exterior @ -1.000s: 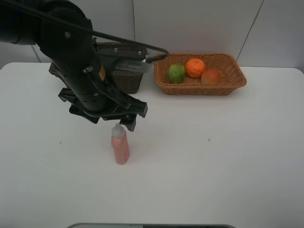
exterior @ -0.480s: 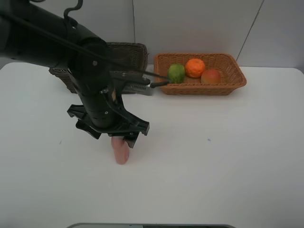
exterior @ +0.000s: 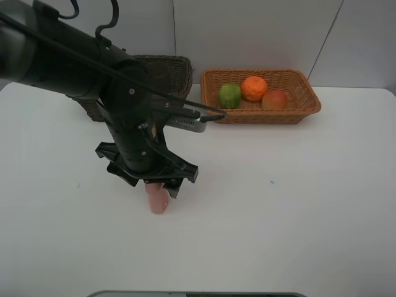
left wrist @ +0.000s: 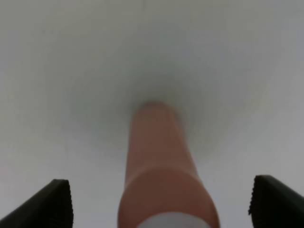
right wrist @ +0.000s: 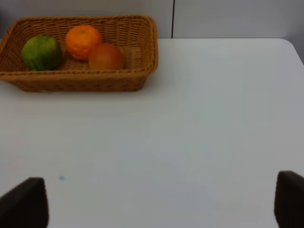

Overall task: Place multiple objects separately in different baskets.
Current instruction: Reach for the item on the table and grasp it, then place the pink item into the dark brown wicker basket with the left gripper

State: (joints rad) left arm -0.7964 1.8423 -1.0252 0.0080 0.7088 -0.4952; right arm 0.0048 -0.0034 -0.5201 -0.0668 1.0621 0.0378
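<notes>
I see the pink bottle (exterior: 158, 199) standing upright on the white table (exterior: 297, 204), well in front of the two baskets, with my left gripper (exterior: 156, 180) lowered right over its top. From the left wrist camera the bottle (left wrist: 164, 175) rises between the two dark fingertips (left wrist: 50, 205), its white cap (left wrist: 168, 222) at the edge of the picture; the jaws stand apart with bare table showing on either side of the bottle, so they are not touching it. The light tan basket (exterior: 309, 102) sits at the back of the table and holds three fruits side by side: a green fruit (exterior: 229, 95), an orange (exterior: 253, 88) and a red-yellow fruit (exterior: 275, 99). The dark brown basket (exterior: 170, 71) is just beside it, largely hidden behind my left arm, and I cannot tell what is in it. The right wrist camera looks across the table at the tan basket (right wrist: 142, 71) with the same three fruits; the right gripper (right wrist: 156, 202) has its jaws wide apart with nothing between them.
</notes>
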